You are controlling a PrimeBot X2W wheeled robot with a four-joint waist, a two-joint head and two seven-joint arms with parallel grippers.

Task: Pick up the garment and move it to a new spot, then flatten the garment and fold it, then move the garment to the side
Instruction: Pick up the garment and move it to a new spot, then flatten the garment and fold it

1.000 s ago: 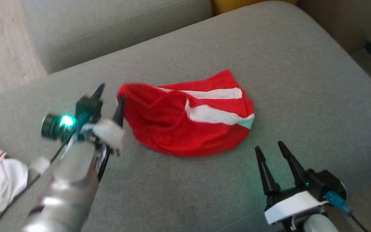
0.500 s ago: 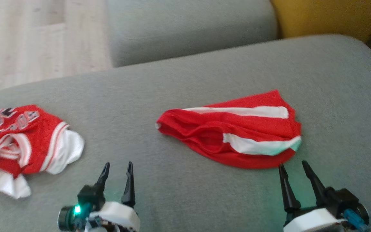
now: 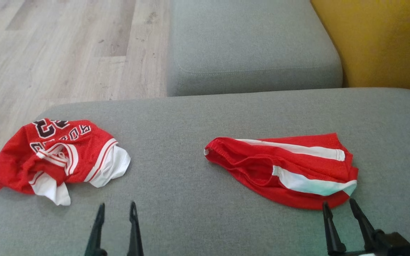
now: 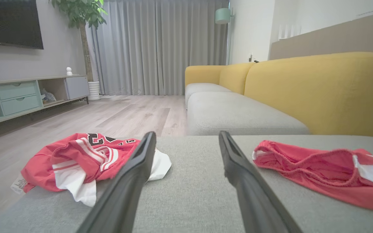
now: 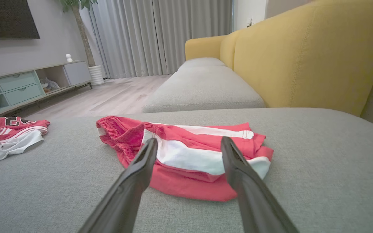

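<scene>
Head view: shorts (image 3: pixel 283 167), released by the left gripper (image 3: pixel 116 205), are left rumpled just ahead of the right gripper (image 3: pixel 338 202); both grippers are spread apart. Flattening is judged next.

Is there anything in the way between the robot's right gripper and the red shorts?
No. The right gripper sits open just short of the red shorts, with nothing visible between them but bare grey cushion.
</scene>
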